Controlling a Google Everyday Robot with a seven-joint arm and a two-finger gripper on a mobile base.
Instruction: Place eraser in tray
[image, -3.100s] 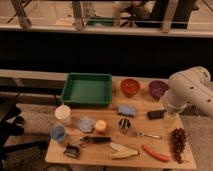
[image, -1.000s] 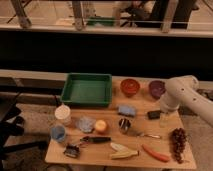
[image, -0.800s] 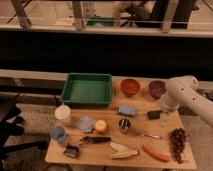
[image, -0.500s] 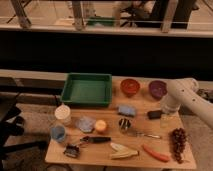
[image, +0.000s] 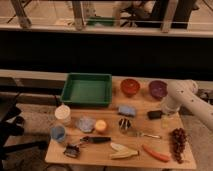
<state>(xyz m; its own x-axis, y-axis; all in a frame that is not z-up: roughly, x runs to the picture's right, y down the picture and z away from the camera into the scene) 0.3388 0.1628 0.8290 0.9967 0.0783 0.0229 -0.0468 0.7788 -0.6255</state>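
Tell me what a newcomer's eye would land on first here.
The big green tray, empty at the back left of the table, stands out first. Next comes the white arm reaching in from the right, its tool low beside the small black eraser near the right edge.

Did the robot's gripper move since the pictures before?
Yes. The gripper sank lower, a little closer to the purple round bowl, and now hangs just right of the small flat black eraser.
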